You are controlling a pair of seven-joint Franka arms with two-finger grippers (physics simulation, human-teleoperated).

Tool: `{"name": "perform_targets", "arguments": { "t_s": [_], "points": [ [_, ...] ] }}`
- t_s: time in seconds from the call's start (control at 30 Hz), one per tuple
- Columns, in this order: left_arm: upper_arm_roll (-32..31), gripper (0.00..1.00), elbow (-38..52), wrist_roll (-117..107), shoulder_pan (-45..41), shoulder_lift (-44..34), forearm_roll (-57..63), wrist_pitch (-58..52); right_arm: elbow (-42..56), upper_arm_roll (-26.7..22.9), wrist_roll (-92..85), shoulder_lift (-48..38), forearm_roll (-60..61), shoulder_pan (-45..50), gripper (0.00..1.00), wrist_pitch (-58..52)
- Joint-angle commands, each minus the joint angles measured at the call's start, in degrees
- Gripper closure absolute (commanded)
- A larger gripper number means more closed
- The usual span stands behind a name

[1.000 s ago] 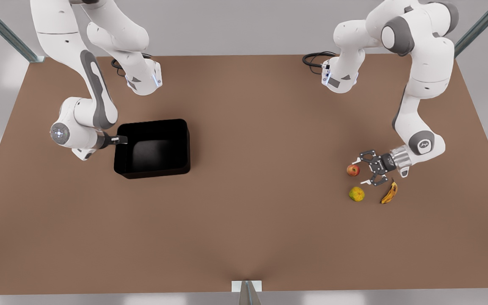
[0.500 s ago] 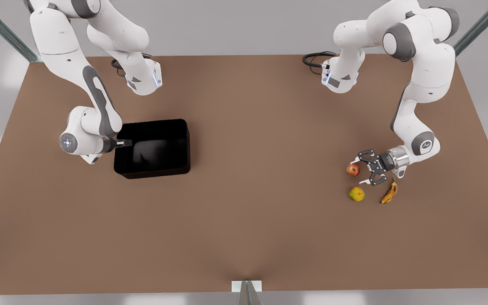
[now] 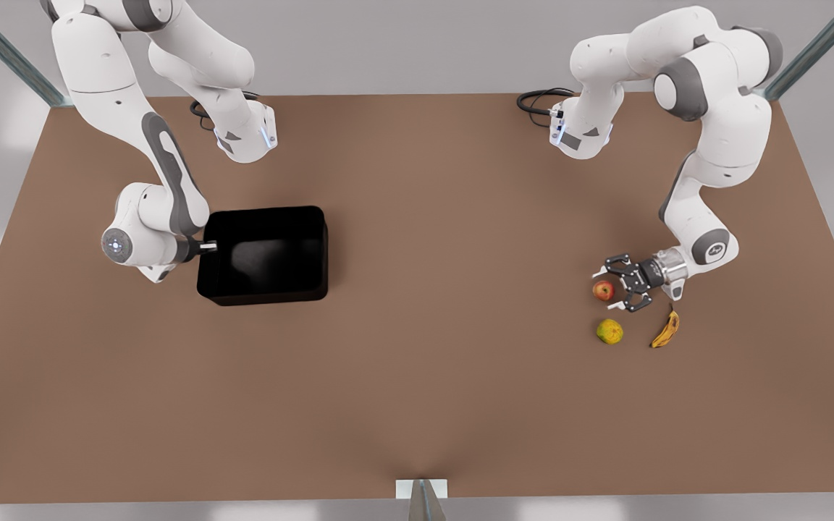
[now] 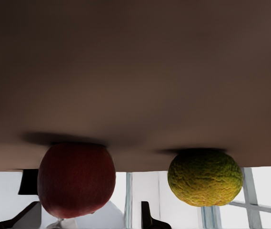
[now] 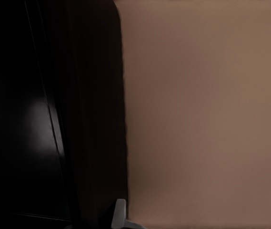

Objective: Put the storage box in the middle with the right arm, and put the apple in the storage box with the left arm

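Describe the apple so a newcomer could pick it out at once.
On the brown table, look to the front view's right, where three fruits sit near the left gripper. The apple lies between its open fingers. It is round and red, unlike the yellow-green fruit and the banana.

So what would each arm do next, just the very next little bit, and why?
Probably the left end effector closes its open fingers on the apple, which sits between them on the table. The right end effector, at the storage box wall on the front view's left, likely drags it toward the middle, since the box stands well off centre.
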Motion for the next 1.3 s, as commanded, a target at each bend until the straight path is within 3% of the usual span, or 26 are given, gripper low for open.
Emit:
{"name": "perform_targets", "arguments": {
  "t_s": [0.0,0.1,0.2,0.33,0.47,0.57,0.6,0.67,0.7,0.73,0.77,0.93,0.97,1.0,1.03,1.1,1.2,1.23,1.27],
  "points": [
    [0.0,0.00,0.3,0.0,0.0,0.2,-0.1,0.1,0.2,0.1,-0.1,-0.1,0.1,0.1,0.79,-0.3],
    [0.0,0.00,0.3,-0.1,0.0,0.6,-1.0,0.5,2.0,4.4,0.5,-3.5,5.1,0.2,0.79,-2.9],
    [0.0,0.00,0.3,0.2,0.0,1.0,-1.6,0.7,12.5,14.0,10.5,-2.5,9.8,0.9,0.79,-9.0],
    [-0.5,0.00,0.3,0.4,0.0,1.4,-2.8,1.9,35.2,14.5,25.1,14.2,4.9,18.3,0.79,-9.0],
    [-1.4,0.01,0.3,0.4,0.0,1.8,-4.5,2.0,53.0,14.5,26.8,28.6,5.0,25.6,0.79,-8.3],
    [-1.5,0.02,0.3,0.4,0.0,2.0,-4.9,2.3,57.4,14.5,26.2,32.4,5.2,27.2,0.79,-7.9],
    [-1.5,0.12,0.3,0.3,0.0,2.0,-4.9,2.2,57.4,14.5,25.6,32.8,5.1,27.3,0.79,-7.7],
    [-1.5,0.23,0.3,0.0,0.0,1.9,-4.8,2.0,57.4,14.5,24.0,33.1,5.2,27.2,0.77,-7.7],
    [-1.5,0.24,0.3,-0.2,0.0,1.9,-4.8,2.0,57.3,14.5,23.7,33.1,5.2,27.2,0.61,-7.7],
    [-1.4,0.27,0.3,-0.6,0.0,1.9,-4.8,1.9,57.6,14.5,23.5,33.8,5.1,27.3,0.20,-6.9],
    [-1.4,0.27,0.3,-0.7,0.0,1.8,-4.8,1.9,58.8,14.5,23.3,34.3,5.2,28.4,0.00,-6.8],
    [-1.3,0.27,0.2,0.0,0.4,2.7,-4.6,2.1,60.6,14.5,21.0,34.9,5.3,28.3,0.00,-6.9],
    [-1.3,0.38,0.2,-0.7,0.4,2.7,-4.6,2.0,60.7,14.5,20.5,34.7,5.3,27.6,0.00,-7.1],
    [-1.3,0.60,0.2,-0.8,0.4,2.7,-4.6,2.0,61.7,14.6,19.6,34.4,5.6,27.0,0.00,-8.1],
    [-1.3,0.70,0.2,-1.3,0.4,2.7,-4.6,1.9,61.8,14.6,18.7,33.7,9.0,26.1,0.00,-9.6],
    [-0.9,0.79,0.4,-3.7,0.4,2.0,-4.5,1.5,61.8,14.6,16.7,29.3,15.7,23.4,0.00,-16.9],
    [0.1,0.79,1.3,-7.1,0.4,0.4,-3.3,1.2,61.7,14.5,16.2,22.3,25.0,18.8,0.00,-26.7],
    [0.2,0.79,2.6,-10.3,0.4,-1.0,-0.1,1.1,61.7,12.3,16.0,17.3,17.0,17.6,0.00,-33.8],
    [0.9,0.79,3.2,-12.6,0.4,-2.9,1.7,0.9,61.8,11.6,15.7,10.4,-2.3,17.1,0.00,-44.1]
  ]
}}
